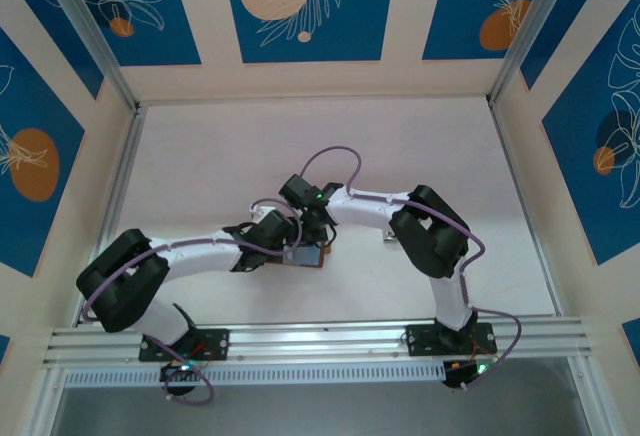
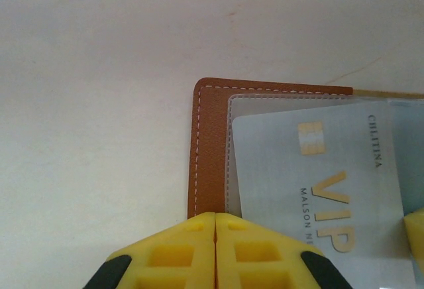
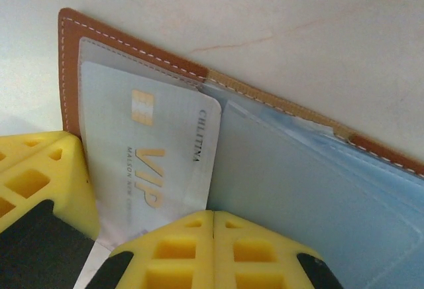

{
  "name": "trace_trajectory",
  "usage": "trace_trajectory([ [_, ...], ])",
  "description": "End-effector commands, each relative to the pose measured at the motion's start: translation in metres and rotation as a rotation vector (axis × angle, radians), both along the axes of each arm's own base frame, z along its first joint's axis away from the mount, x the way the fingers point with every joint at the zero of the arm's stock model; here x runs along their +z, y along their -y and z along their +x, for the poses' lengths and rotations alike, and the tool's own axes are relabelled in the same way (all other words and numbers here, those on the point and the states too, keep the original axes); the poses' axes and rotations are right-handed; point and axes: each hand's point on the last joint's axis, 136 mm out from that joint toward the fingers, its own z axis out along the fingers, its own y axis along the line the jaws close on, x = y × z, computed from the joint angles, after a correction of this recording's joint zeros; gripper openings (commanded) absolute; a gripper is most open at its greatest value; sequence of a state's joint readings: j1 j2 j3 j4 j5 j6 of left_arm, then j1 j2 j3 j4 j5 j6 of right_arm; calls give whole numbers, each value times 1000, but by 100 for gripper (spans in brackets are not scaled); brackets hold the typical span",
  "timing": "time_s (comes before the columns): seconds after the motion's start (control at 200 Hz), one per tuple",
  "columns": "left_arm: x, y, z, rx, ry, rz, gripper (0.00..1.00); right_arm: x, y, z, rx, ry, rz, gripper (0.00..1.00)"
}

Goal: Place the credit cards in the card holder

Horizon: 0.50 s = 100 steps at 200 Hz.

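In the clear pocket (image 2: 278, 105): silver VIP card (image 2: 318, 170), mostly in, a bit crooked
Card holder (image 2: 209, 150): open flat on the tabletop (image 2: 99, 103), between the arms
Right end effector (image 3: 213, 236): fingers pressed together at the card's corner, so nudge gently and straight
Left end effector (image 2: 215, 236): pressed together too, at the holder's edge; good for pinning it imo

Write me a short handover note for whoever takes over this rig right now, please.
Left gripper: shut, tips at the edge of the open wallet.
Right gripper: shut, tips against the silver VIP card.
The wallet lies open mid-table. The card lies askew on the half nearer the left gripper, seemingly partly in the clear pocket.
Done: wallet open, one card started.
Left: seat that card, then any others.
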State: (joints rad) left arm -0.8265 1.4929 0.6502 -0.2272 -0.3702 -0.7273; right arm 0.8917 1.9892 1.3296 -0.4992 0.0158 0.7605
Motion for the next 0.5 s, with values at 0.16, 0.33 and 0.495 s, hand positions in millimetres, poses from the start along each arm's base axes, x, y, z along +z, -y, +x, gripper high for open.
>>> trace_trajectory([
  [0.16, -19, -1, -38, -55, -184, -31, 13, -10, -10, -12, -7, -65, 80, 0],
  [0.33, 6, -14, -36, -23, -121, -26, 14, -16, 1, -10, -12, -57, 25, 0],
  [0.495, 14, -28, -39, 8, -109, -12, 14, -19, 3, -11, -8, -59, 12, 0],
])
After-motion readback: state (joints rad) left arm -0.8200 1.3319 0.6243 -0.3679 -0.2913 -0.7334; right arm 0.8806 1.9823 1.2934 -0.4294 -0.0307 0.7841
